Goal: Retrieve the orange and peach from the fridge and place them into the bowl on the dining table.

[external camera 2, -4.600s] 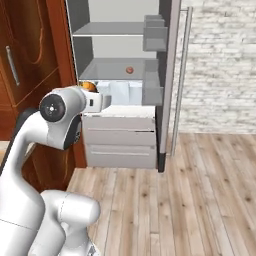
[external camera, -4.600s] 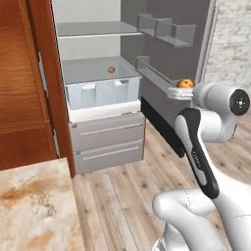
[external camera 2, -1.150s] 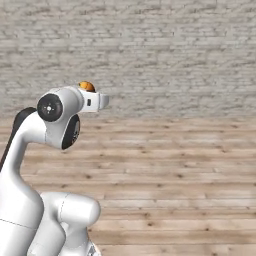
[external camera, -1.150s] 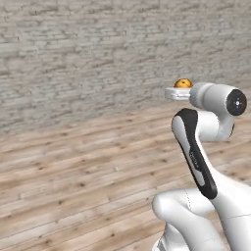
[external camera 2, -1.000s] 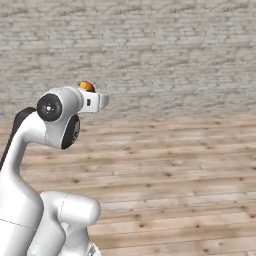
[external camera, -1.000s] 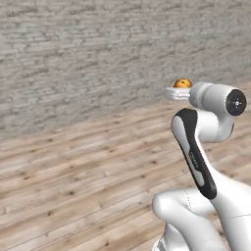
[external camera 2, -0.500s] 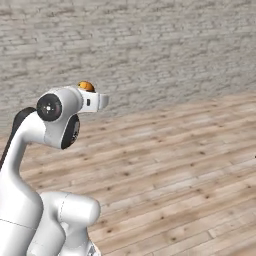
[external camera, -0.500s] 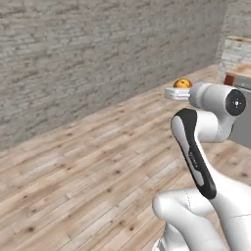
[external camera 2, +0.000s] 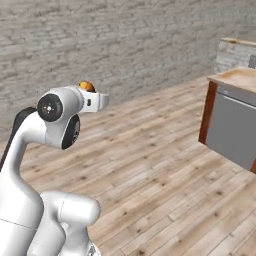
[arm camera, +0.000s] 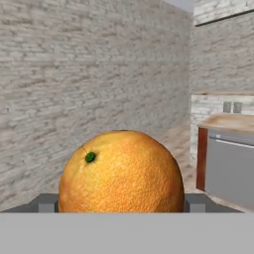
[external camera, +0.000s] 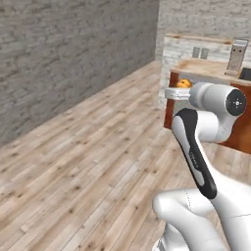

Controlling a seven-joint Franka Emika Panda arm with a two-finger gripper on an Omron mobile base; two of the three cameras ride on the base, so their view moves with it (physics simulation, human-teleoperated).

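Hand view: orange [arm camera: 121,171] clamped in pincer [arm camera: 121,202], grey-fronted counter [arm camera: 229,163] ahead right.

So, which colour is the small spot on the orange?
Dark green, on the orange held in the gripper; the hand view shows it best.

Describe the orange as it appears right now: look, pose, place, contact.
The orange is a round, evenly orange ball with dimpled peel and a small green stem spot on its upper left in the hand view. It sits in the claw, a finger at each side, carried above the wood floor. From the base views just its top shows over the hand.
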